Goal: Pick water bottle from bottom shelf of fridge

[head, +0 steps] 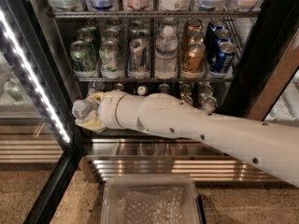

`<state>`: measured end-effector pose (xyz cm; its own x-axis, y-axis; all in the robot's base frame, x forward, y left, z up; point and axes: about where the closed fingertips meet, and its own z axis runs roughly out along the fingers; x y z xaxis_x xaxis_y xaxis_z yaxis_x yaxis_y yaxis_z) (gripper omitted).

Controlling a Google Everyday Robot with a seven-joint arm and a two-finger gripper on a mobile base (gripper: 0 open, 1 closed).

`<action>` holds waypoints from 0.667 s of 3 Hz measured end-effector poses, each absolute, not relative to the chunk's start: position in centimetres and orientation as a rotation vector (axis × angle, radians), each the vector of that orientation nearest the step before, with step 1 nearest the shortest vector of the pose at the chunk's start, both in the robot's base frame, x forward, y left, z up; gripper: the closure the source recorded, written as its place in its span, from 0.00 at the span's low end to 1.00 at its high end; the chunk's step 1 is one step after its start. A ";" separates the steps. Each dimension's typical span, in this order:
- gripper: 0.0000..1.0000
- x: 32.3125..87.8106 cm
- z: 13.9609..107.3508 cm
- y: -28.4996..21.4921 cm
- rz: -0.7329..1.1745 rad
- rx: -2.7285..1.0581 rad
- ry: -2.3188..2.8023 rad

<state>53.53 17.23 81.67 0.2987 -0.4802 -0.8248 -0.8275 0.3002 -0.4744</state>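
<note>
My gripper is at the left end of my white arm, in front of the left part of the fridge's lowest level. The arm lies across the bottom shelf and hides its rack. Only the tops of cans on that shelf show above the arm. A small white cap pokes up just above the arm. Its body is hidden, so I cannot tell whether it is a water bottle. A clear bottle shows in my gripper's fingers.
A taller labelled water bottle stands among cans on the rack above. The white LED strip runs down the left frame. The ribbed steel base is below the arm, and a clear plastic bin sits on the floor.
</note>
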 end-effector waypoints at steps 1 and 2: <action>1.00 49.9 83.9 16.8 0.431 -1.276 1.340; 1.00 48.7 87.1 12.7 0.442 -1.203 1.374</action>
<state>48.70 12.70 87.06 0.2306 -0.3862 -0.8931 -0.8343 0.3940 -0.3857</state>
